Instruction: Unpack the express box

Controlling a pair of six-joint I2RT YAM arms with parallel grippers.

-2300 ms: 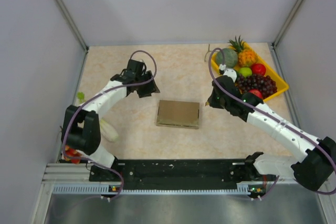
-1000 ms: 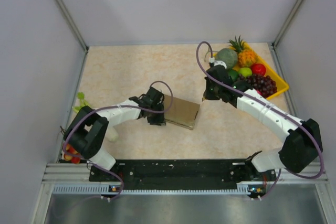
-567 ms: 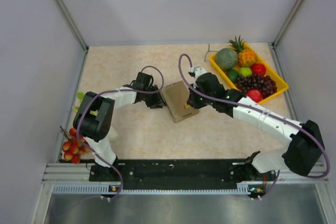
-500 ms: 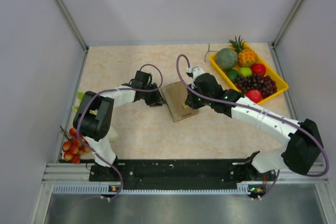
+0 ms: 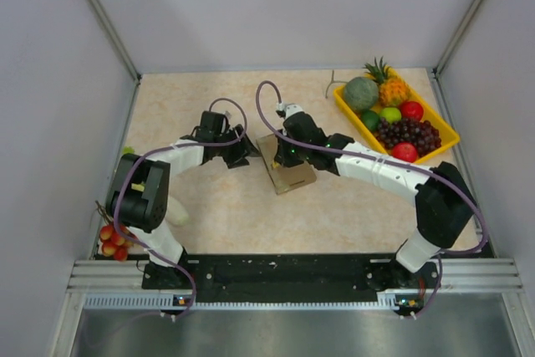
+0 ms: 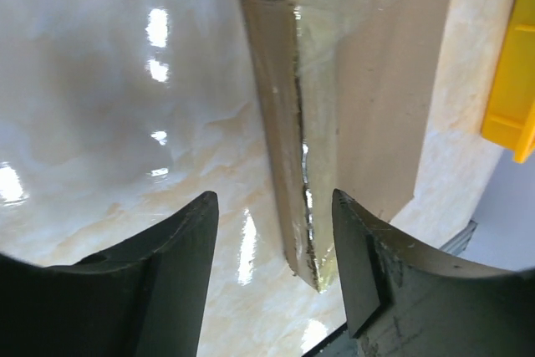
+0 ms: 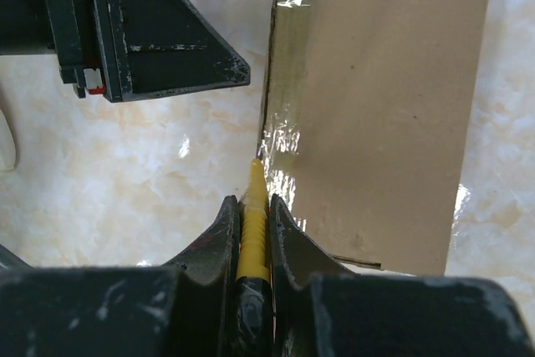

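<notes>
**Cardboard still taped, cutter at the seam**

Brown express box (image 5: 287,165) lies flat on the surface (image 5: 184,106), its lid closed under clear tape (image 7: 284,81); nothing is unpacked yet. The right tool (image 7: 252,203) pinches a yellow cutter (image 7: 253,240), tip at the taped edge just ahead. The left tool (image 6: 272,206) stands wide, the box just ahead and untouched. Slitting and opening remain.

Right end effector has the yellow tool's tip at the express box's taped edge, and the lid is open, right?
No: right wrist view shows the express box lid shut and taped. The yellow tool in the right end effector is at that edge.
</notes>
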